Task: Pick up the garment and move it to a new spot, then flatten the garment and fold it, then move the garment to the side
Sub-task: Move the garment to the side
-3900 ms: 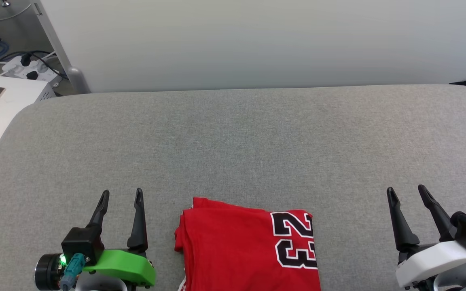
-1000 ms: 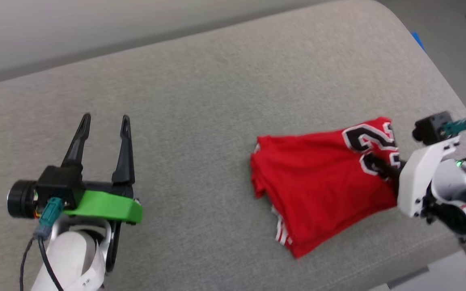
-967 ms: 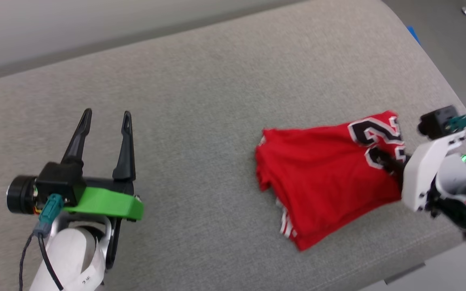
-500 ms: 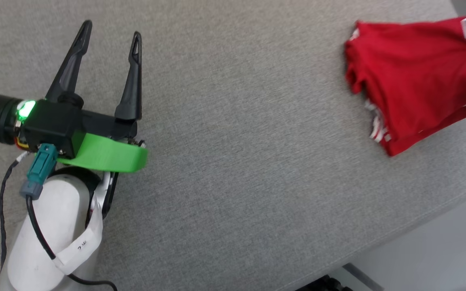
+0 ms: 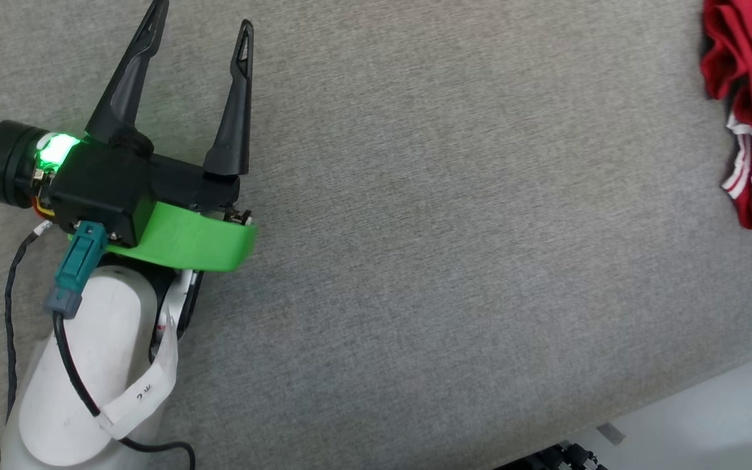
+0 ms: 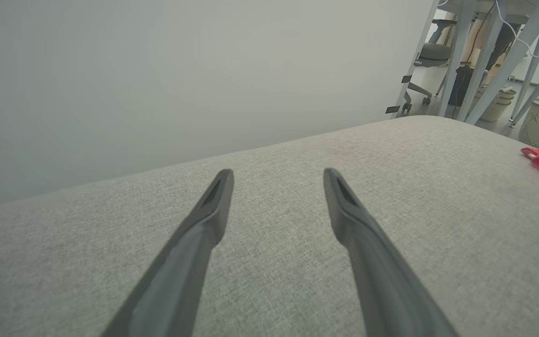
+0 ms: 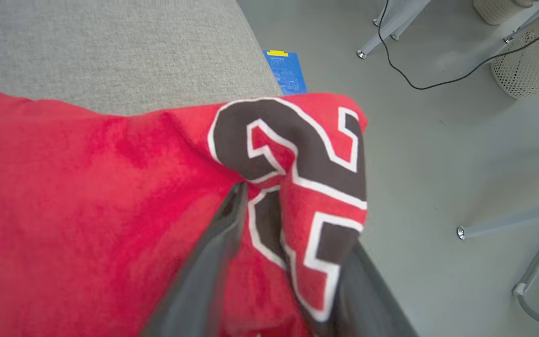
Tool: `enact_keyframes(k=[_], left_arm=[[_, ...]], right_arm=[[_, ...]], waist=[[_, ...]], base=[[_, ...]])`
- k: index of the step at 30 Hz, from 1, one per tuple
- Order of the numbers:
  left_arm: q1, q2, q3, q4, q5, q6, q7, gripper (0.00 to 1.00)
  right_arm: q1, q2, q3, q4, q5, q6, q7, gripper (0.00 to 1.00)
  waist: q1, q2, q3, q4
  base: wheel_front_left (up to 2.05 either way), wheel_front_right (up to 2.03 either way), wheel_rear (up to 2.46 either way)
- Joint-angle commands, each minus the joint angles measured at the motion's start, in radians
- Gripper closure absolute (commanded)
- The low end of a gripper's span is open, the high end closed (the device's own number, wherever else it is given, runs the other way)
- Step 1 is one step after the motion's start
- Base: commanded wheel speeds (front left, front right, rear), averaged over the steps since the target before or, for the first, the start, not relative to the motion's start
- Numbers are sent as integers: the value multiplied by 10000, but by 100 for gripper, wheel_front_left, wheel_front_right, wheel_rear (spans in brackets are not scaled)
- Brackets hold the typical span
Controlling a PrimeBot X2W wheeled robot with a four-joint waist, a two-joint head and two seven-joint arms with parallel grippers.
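Surface: a grey woven upholstered top point(image 5: 448, 228) with a rounded corner, seen from above in the head view.
Backdrop: a plain pale wall point(image 6: 157, 70) stands behind the far edge of the top.
Floor: smooth grey flooring point(image 7: 438, 154) lies below the corner.
On the floor: a blue sheet point(image 7: 286, 72) with a yellow tab at its top lies just beside the corner; a black cable point(image 7: 426, 87) loops nearby.
Furniture: slanted pale metal desk legs point(image 6: 505, 65) stand past the far corner, a grey office chair point(image 6: 431, 54) behind them.
Bin: a pale perforated wastebasket point(image 7: 527, 70) stands by the legs.
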Motion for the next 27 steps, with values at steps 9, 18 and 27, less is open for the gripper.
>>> enact_keyframes(k=[9,18,27], left_arm=[[87,-167,-50,578,-151,68,-511,0],[1216,-738,57,1725,-840,340,-1402,0],[2493,-1154,222,2470,-1304,506,-1735,0]], right_arm=[[-1084,-87,-1013,2273,-1702,-9,-2719,0],[784,330,-2916,-23,-2770,-9,-2809,0],[3876,1890,-3859,-2580,-3556,-9,-2811,0]], waist=[[-2,-1,-632,533],[-2,-1,-2631,1164],[-2,-1,-4318,1680]], base=[[0,0,0],[0,0,0],[0,0,0]])
